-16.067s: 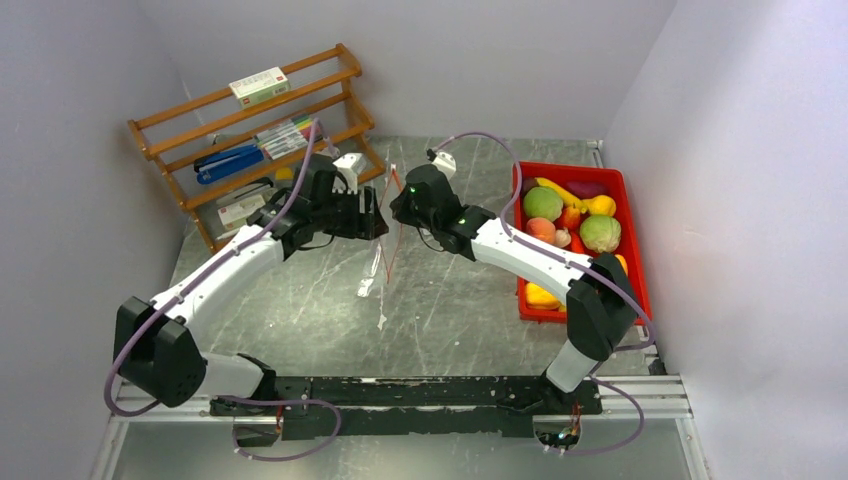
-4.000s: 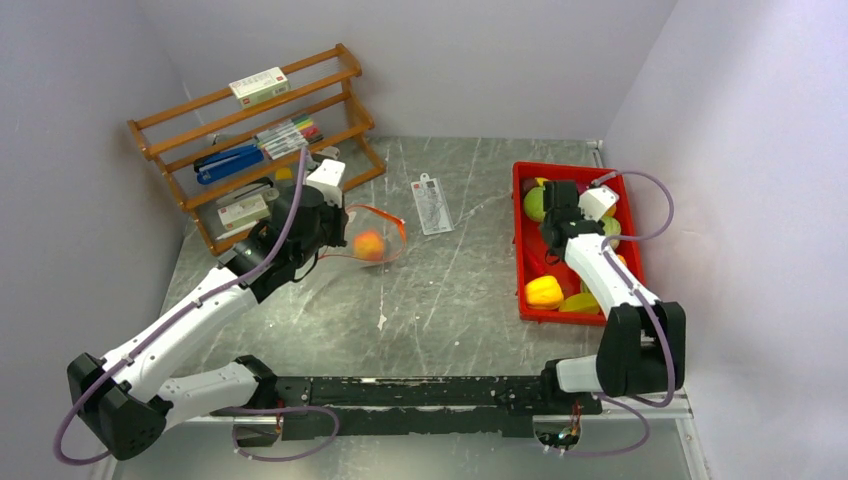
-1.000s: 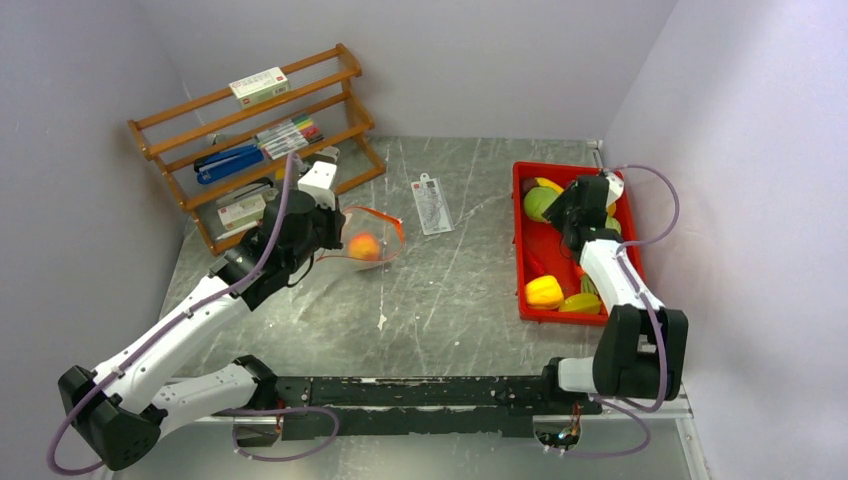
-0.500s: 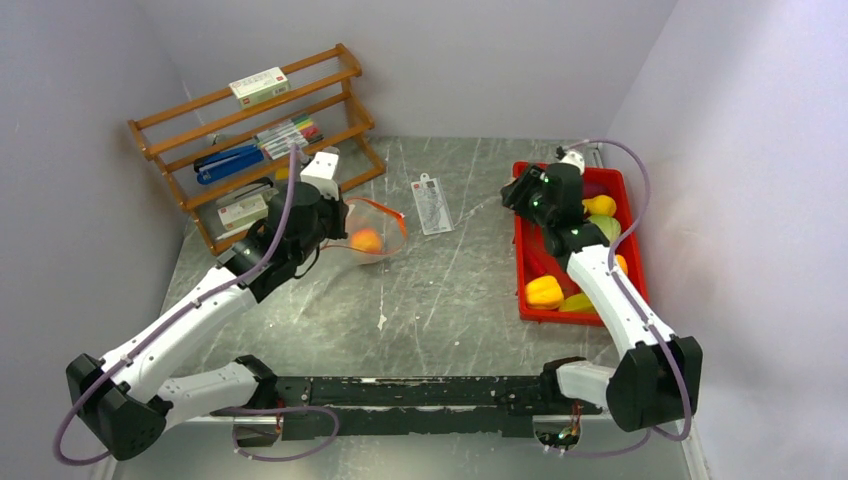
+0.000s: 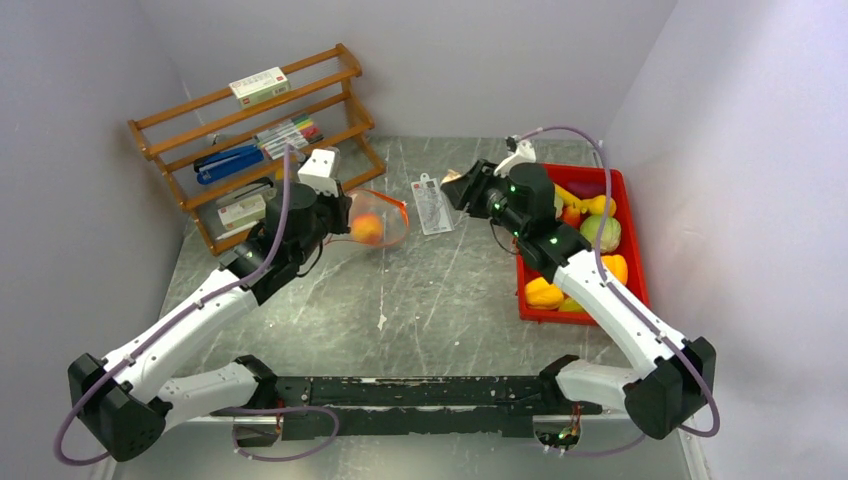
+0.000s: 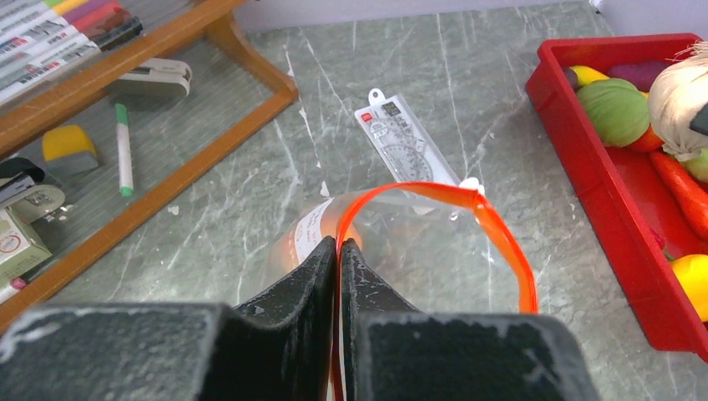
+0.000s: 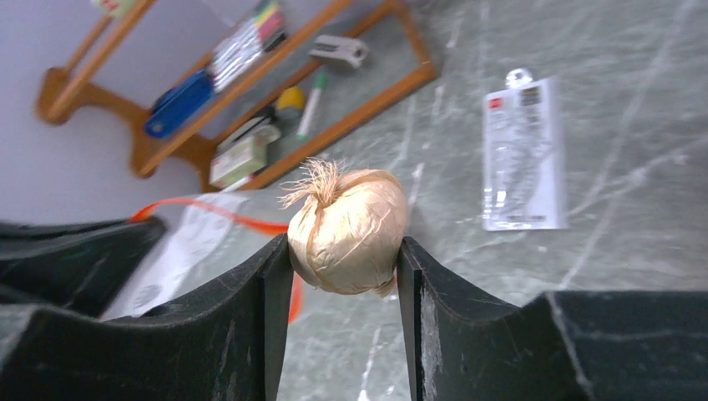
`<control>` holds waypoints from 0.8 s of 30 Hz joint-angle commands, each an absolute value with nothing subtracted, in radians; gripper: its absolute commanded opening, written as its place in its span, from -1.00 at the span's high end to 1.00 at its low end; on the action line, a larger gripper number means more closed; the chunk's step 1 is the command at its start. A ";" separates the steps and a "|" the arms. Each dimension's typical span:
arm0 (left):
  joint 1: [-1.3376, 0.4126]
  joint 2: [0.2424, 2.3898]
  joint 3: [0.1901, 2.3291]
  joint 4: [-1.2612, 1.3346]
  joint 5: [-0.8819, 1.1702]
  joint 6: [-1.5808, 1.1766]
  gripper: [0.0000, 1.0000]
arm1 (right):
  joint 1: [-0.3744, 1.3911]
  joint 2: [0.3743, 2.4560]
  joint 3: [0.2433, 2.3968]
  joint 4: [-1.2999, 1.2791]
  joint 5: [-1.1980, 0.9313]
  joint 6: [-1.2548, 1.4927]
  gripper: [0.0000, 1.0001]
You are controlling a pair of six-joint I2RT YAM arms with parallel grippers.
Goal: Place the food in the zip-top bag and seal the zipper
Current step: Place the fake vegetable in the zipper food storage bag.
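My left gripper (image 6: pixel 338 244) is shut on the red-orange zipper (image 6: pixel 501 242) of the clear zip-top bag (image 5: pixel 385 222), holding its mouth open as a loop above the table. A peach ball (image 5: pixel 367 229) lies inside the bag. My right gripper (image 7: pixel 344 251) is shut on a beige onion-like toy (image 7: pixel 349 230) with a fibrous tuft. It hangs over the table between the red tray (image 5: pixel 520 255) and the bag, to the right of the bag's mouth. More food stays in the tray: a green ball (image 5: pixel 600 232) and a yellow pepper (image 5: pixel 543 293).
A flat white printed packet (image 5: pixel 433 205) lies on the table between the bag and my right gripper. A wooden rack (image 5: pixel 250 140) with markers, a stapler and boxes stands at the back left. Walls close in left, back and right.
My right arm has swung left out of the red tray with the onion-like toy, to above the table near the packet. My left gripper still holds the bag, raised slightly.
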State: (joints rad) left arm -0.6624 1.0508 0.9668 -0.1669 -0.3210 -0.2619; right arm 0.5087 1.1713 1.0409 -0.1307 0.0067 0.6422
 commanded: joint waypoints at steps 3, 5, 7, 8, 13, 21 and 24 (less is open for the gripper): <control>-0.657 1.063 0.946 -0.148 -0.293 -0.305 0.86 | 0.623 1.198 1.035 -0.001 -0.080 0.758 0.11; -0.657 1.061 0.930 -0.143 -0.289 -0.309 0.86 | 0.663 1.227 1.036 0.026 -0.090 0.771 0.11; -0.657 1.055 0.918 -0.138 -0.291 -0.309 0.86 | 0.702 1.260 1.047 0.048 -0.100 0.768 0.10; -0.658 1.052 0.914 -0.138 -0.293 -0.309 0.86 | 0.735 1.272 1.049 0.060 -0.094 0.765 0.10; -0.658 1.042 0.917 -0.146 -0.289 -0.309 0.86 | 0.810 1.335 1.068 0.094 -0.086 0.767 0.10; -0.657 1.042 0.915 -0.142 -0.275 -0.315 0.86 | 0.881 1.448 1.171 0.016 -0.033 0.726 0.09; -0.657 1.040 0.913 -0.144 -0.274 -0.324 0.86 | 0.901 1.489 1.223 -0.050 -0.003 0.710 0.06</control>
